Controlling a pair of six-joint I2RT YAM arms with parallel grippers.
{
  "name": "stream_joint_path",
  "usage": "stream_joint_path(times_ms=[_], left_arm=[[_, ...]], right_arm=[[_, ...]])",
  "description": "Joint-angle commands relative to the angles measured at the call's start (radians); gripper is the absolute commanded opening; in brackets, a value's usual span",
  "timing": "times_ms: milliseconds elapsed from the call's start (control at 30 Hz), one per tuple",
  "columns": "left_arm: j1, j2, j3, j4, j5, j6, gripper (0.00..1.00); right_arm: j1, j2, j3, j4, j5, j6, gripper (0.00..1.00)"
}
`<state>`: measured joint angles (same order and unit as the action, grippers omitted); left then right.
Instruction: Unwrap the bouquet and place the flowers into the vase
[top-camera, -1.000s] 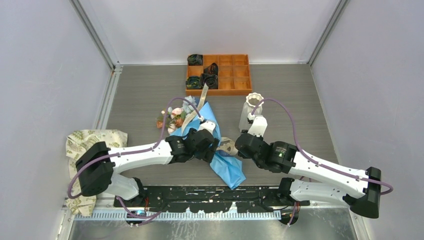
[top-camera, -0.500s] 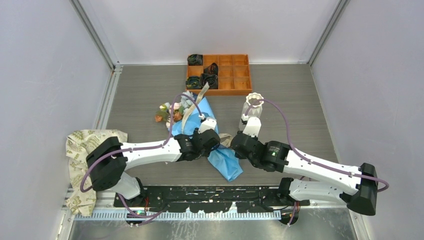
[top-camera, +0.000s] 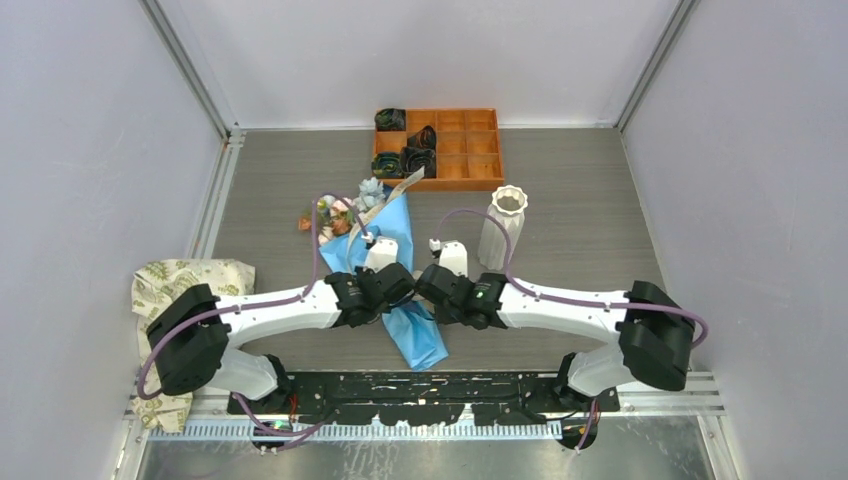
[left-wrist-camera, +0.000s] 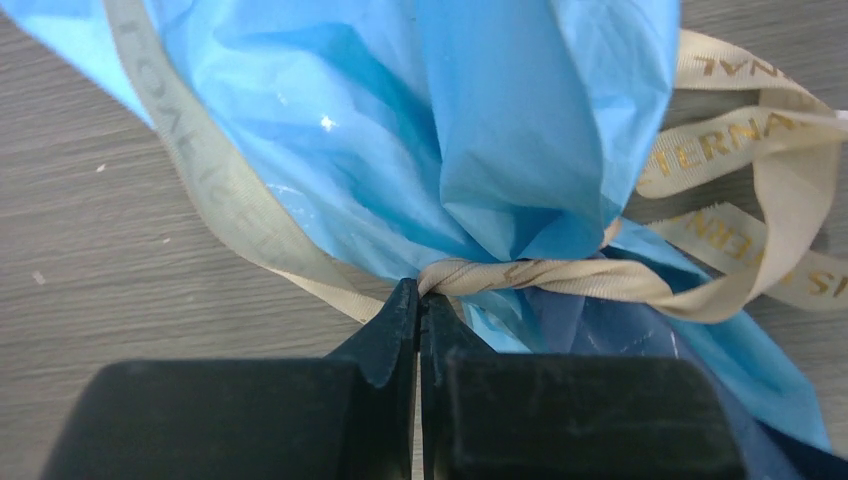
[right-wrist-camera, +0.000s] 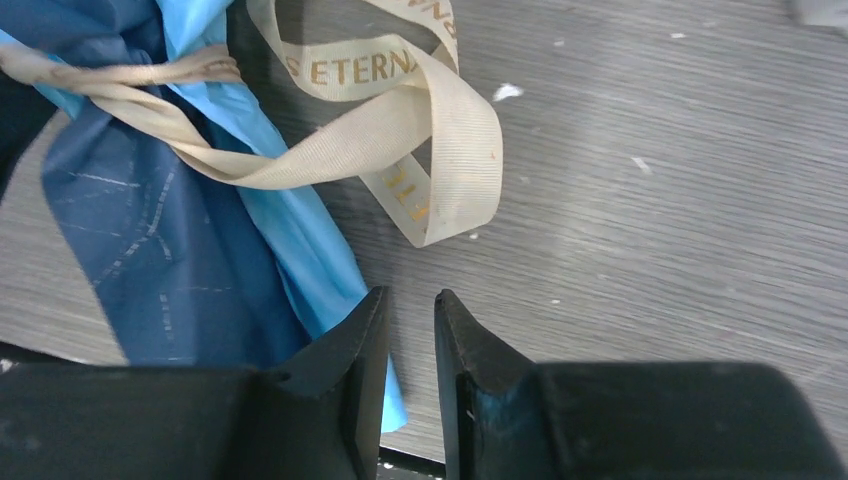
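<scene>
Blue wrapping paper (top-camera: 415, 330) is lying across the grey table (top-camera: 590, 200) between your two arms, with the flowers (top-camera: 340, 215) poking out at its far-left end. Your left gripper (left-wrist-camera: 419, 297) is pressing its fingers together right at the twisted beige ribbon (left-wrist-camera: 540, 277) tying the bouquet (top-camera: 393, 235); whether the ribbon is caught between them, you cannot tell. Your right gripper (right-wrist-camera: 410, 305) is sitting low beside the paper's edge, near a loose ribbon loop, fingers slightly apart and gripping nothing. The white vase (top-camera: 503, 225) is standing upright to the bouquet's right, apart from it.
</scene>
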<state>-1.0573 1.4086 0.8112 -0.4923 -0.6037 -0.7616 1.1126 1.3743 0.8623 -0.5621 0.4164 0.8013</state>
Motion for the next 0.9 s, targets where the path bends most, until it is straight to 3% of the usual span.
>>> stream_joint_path(times_ms=[0, 167, 333, 567, 867], left_arm=[[0.021, -0.077, -0.017, -0.026, -0.068, -0.042, 0.00], [0.096, -0.160, -0.049, -0.019, -0.048, -0.015, 0.00], [0.140, -0.213, -0.086, 0.017, 0.001, 0.014, 0.00], [0.142, -0.184, -0.163, 0.091, 0.063, -0.010, 0.00], [0.145, -0.210, -0.216, 0.107, 0.057, -0.030, 0.00]], right_arm=[[0.001, 0.066, 0.034, 0.106, -0.120, -0.030, 0.29], [0.000, 0.114, -0.006, 0.133, -0.212, -0.032, 0.29], [0.001, 0.116, 0.004, 0.127, -0.198, -0.037, 0.28], [-0.012, 0.115, 0.174, 0.122, -0.115, -0.122, 0.30], [-0.078, 0.339, 0.346, 0.216, -0.238, -0.164, 0.37]])
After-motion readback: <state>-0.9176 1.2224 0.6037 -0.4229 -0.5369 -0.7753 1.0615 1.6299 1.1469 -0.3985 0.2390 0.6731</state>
